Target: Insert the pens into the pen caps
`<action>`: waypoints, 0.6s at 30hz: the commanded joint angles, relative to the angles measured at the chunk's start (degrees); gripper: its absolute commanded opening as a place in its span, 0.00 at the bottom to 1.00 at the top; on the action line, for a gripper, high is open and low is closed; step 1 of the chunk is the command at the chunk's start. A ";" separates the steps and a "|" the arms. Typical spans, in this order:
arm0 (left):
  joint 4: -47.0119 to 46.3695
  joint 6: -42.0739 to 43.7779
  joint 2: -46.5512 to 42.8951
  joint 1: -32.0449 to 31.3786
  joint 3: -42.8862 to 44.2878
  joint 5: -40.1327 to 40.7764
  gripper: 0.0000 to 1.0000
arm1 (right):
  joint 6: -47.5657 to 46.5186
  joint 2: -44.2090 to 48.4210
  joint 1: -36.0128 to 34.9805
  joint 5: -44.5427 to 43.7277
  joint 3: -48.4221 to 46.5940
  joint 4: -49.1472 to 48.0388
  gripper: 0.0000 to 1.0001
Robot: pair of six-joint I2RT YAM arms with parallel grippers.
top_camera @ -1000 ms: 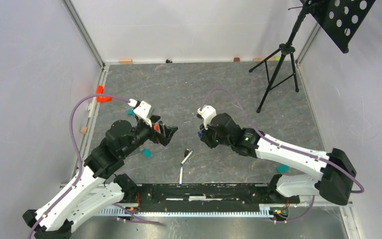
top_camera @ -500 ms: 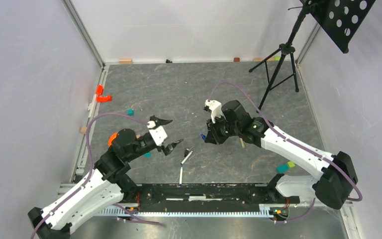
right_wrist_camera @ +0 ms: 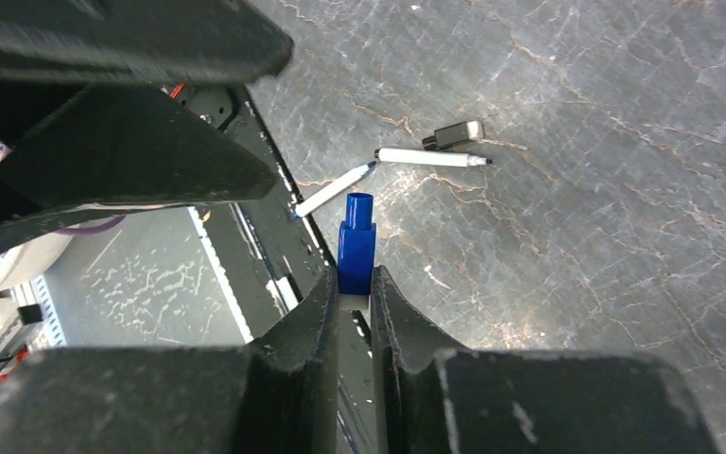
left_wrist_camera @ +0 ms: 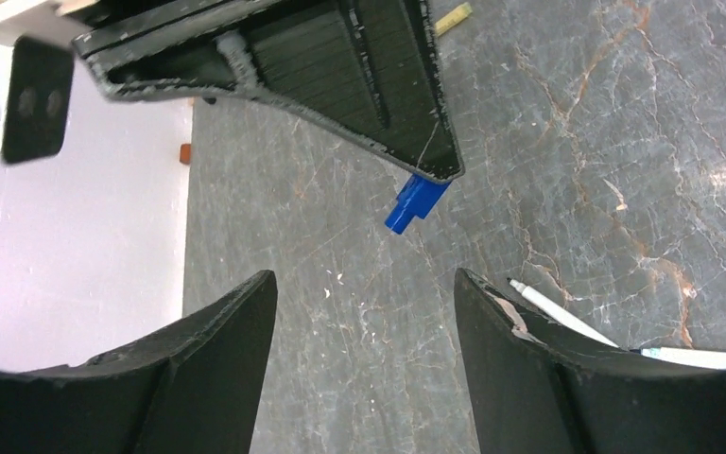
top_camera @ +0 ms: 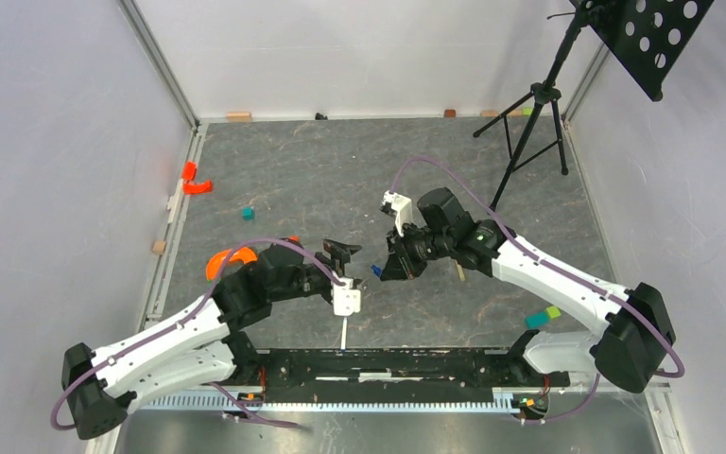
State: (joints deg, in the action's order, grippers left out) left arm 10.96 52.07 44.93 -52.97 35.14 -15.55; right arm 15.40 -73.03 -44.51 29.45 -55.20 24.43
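Note:
My right gripper (right_wrist_camera: 352,279) is shut on the bright blue pen cap (right_wrist_camera: 356,244), which sticks out past the fingertips above the floor. The cap also shows in the top view (top_camera: 375,272) and the left wrist view (left_wrist_camera: 416,202). My left gripper (left_wrist_camera: 364,293) is open and empty, facing the cap from a short distance. Two white pens (right_wrist_camera: 430,158) (right_wrist_camera: 333,192) lie on the floor with the black cap (right_wrist_camera: 454,134) beside them. In the top view one white pen (top_camera: 343,333) shows below the left wrist. The yellow-olive pen (top_camera: 458,271) lies under the right arm.
A black tripod (top_camera: 529,123) stands at the back right. Teal blocks (top_camera: 247,214) (top_camera: 536,321) and orange pieces (top_camera: 194,180) lie about the floor. The black base rail (top_camera: 388,364) runs along the near edge.
My left arm has swung in to the centre over the white pens, its open gripper now facing the right gripper. The right gripper with the blue cap has shifted slightly toward it.

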 commanded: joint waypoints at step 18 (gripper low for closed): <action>-2.17 11.68 8.74 -6.49 1.88 4.38 0.52 | 3.34 -1.71 -0.05 7.92 -0.65 -2.18 0.00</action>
State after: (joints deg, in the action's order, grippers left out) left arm 10.61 59.27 53.28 -58.61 35.31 -12.27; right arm 17.43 -74.24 -44.49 35.29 -55.20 24.01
